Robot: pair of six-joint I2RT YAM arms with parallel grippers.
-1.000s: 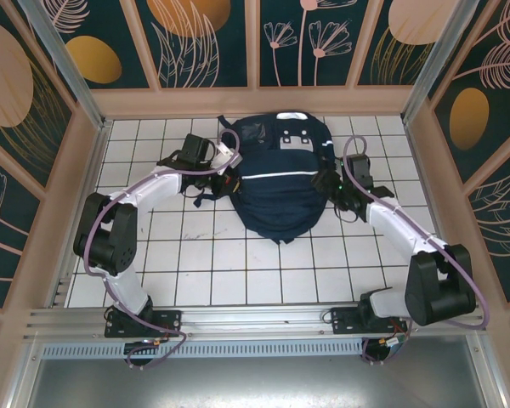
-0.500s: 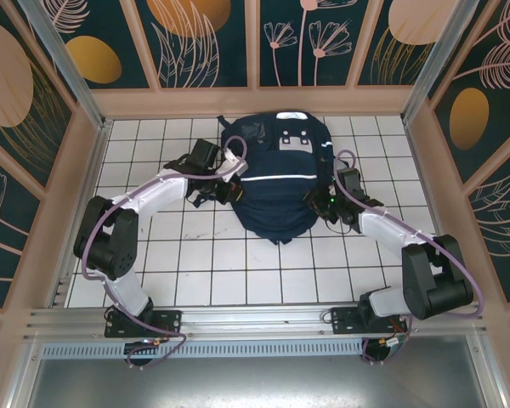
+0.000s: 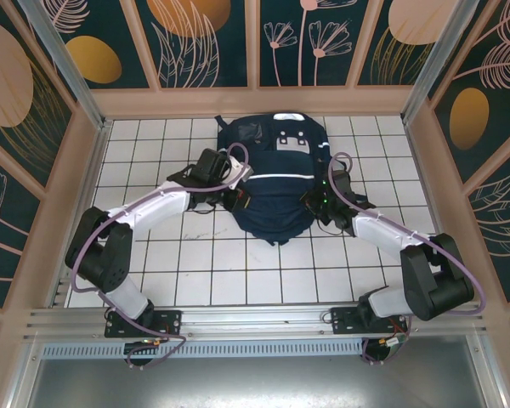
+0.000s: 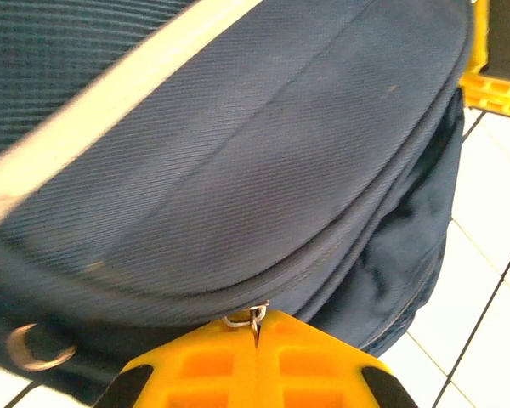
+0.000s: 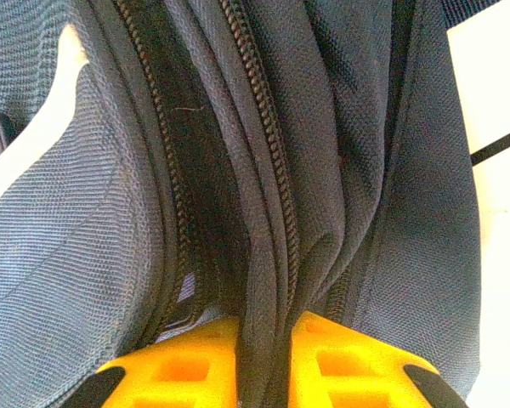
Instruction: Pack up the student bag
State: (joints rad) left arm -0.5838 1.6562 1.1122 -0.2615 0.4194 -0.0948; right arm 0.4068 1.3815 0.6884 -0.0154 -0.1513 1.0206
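bag: student bag (image 3: 276, 174) lies flat on the tiled table (image 3: 204, 263), between the 2 arms | left gripper (image 4: 257, 330): closed on the metal zipper pull (image 4: 246, 318) | right gripper (image 5: 263, 336): pinching a fold of bag fabric beside the zipper teeth (image 5: 268, 153) | risk: the small pull could slip out under tension; opposing tugs could bunch the cloth and jam the zipper

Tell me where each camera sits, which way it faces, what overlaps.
Top external: above and behind the bases, looking down at the large navy-blue fabric backpack; left arm, right arm show.
Left wrist: faces the backpack's side; shut yellow fingers pinch a metal zip pull.
Right wrist: faces its zips; yellow fingers clamp a fabric fold.
Shared: the backpack.
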